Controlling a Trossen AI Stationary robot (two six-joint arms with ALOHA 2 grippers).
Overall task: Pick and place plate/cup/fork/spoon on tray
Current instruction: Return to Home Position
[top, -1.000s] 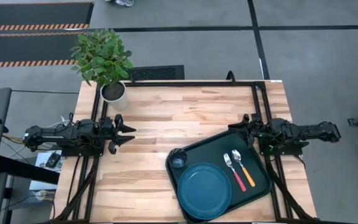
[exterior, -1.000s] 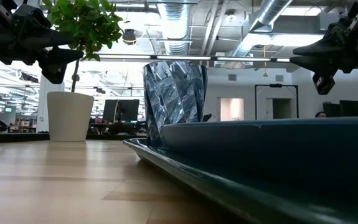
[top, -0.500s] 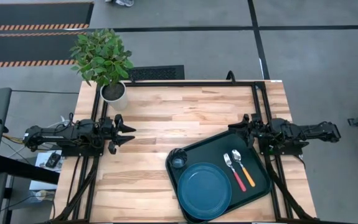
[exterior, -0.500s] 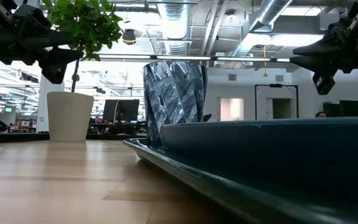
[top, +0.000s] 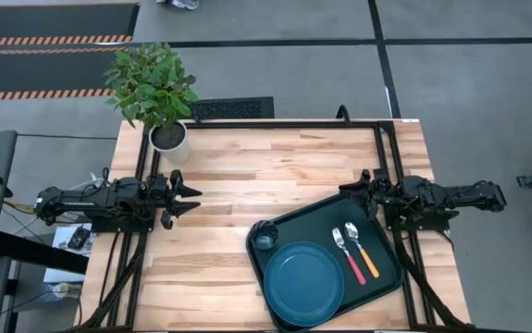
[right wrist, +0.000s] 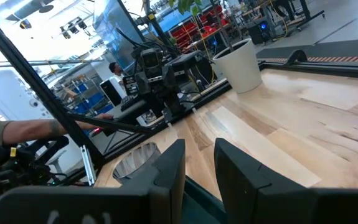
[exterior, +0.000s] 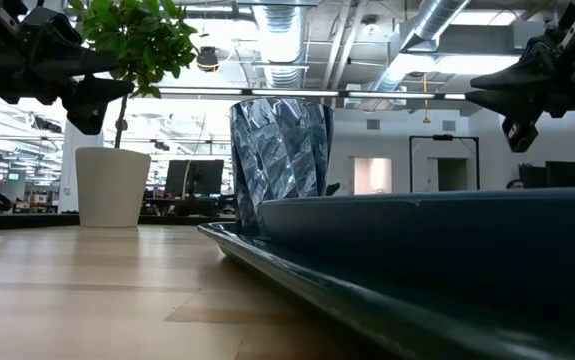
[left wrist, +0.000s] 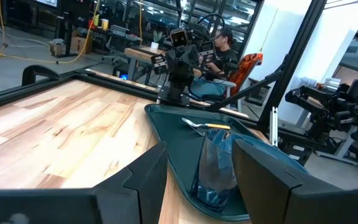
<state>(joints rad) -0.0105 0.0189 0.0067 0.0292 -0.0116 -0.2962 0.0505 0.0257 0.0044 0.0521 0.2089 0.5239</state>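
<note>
The dark green tray [top: 388, 222] lies on the table's near right part. In it rest the teal-blue plate [top: 303, 282], the grey-blue cup [top: 266, 239] at its left corner, the red-handled fork [top: 351, 257] and the orange-handled spoon [top: 362, 245]. The cup also shows in the low view [exterior: 280, 160] and in the left wrist view [left wrist: 216, 165]. My left gripper [top: 191, 199] hangs open and empty over the table's left side. My right gripper [top: 351, 190] hangs open and empty above the tray's far right edge.
A white pot [top: 168, 139] with a green plant stands at the table's far left corner. Bare wood lies between the two arms and along the far edge. In the left wrist view a person [left wrist: 219, 53] sits beyond the table's right side.
</note>
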